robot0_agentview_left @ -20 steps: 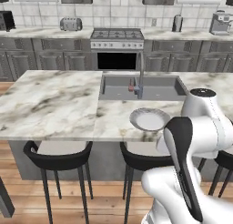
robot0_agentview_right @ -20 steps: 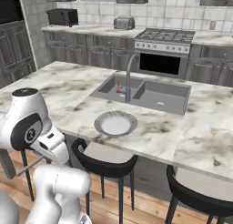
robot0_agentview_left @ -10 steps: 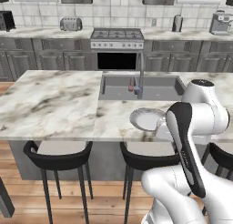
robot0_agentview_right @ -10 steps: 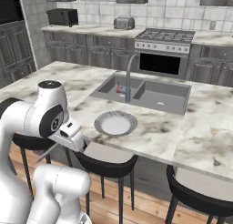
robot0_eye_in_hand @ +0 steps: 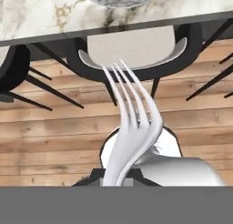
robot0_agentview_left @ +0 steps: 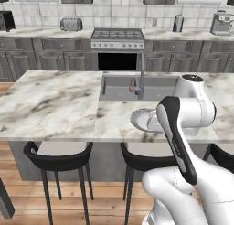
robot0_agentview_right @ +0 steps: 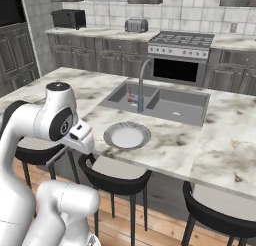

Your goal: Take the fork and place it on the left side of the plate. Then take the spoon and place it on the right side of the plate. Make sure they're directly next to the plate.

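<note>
Since the earlier pictures we see the arm raised and swung forward toward the island: before, its upper joint was already at about counter height near the front edge, and now it stands a little higher and closer to the plate. The fork [robot0_eye_in_hand: 132, 127] rides with it. In the hand view the prongs rise from the bottom centre toward 12 o'clock, curved and close to the camera, and the gripper [robot0_eye_in_hand: 119, 182] is pressed together, pinching the fork by its handle. We judge from this that the pick of the fork is done and the carry toward the plate is in hand.

The plate [robot0_agentview_right: 127, 136] lies on the marble island counter [robot0_agentview_right: 200, 145], near the front edge, with the sink [robot0_agentview_right: 170, 102] behind it at about 12 o'clock. In the left base view the plate [robot0_agentview_left: 140, 119] is partly covered by the arm. In the hand view only the front rim of the plate [robot0_eye_in_hand: 120, 1] shows, at 12 o'clock above the prongs, and a bar stool [robot0_eye_in_hand: 134, 50] stands between. So the fork is above counter height and in front of the counter, well apart from the plate. We judge it must move forward over the edge and then go to the plate's left side.

We cannot make out the spoon anywhere. We find no brand, label or writing that can be read.
</note>
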{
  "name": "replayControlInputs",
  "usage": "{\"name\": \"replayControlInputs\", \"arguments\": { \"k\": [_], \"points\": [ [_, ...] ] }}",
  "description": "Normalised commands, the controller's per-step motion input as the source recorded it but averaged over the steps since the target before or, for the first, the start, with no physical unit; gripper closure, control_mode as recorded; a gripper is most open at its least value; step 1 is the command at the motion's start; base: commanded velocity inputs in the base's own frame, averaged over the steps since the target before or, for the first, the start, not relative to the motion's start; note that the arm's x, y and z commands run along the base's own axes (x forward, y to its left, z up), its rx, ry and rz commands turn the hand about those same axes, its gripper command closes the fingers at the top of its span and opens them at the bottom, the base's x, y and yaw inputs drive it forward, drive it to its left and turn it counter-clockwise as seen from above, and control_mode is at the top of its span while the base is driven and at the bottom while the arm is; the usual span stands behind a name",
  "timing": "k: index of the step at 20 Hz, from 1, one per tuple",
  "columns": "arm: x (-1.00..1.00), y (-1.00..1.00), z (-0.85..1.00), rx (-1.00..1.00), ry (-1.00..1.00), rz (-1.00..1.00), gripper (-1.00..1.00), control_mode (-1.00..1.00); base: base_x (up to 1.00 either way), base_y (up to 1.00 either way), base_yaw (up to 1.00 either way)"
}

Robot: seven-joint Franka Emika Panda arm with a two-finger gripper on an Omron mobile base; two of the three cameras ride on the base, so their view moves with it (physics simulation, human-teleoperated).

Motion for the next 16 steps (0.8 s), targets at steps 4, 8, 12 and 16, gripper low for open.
{"name": "replayControlInputs", "arguments": {
  "k": [4, 8, 12, 16],
  "points": [
    [0.73, 0.25, 0.00, 0.00, -0.03, 0.15, 1.00, -1.00, 0.00, 0.00, 0.00],
    [0.80, 0.14, -0.06, -0.01, -0.03, 0.25, 1.00, -1.00, 0.00, 0.00, 0.00],
    [0.83, 0.04, -0.20, -0.04, 0.00, 0.32, 1.00, -1.00, 0.00, 0.00, 0.00],
    [0.76, 0.04, -0.23, -0.08, 0.00, 0.31, 1.00, -1.00, 0.00, 0.00, 0.00]
  ]
}}
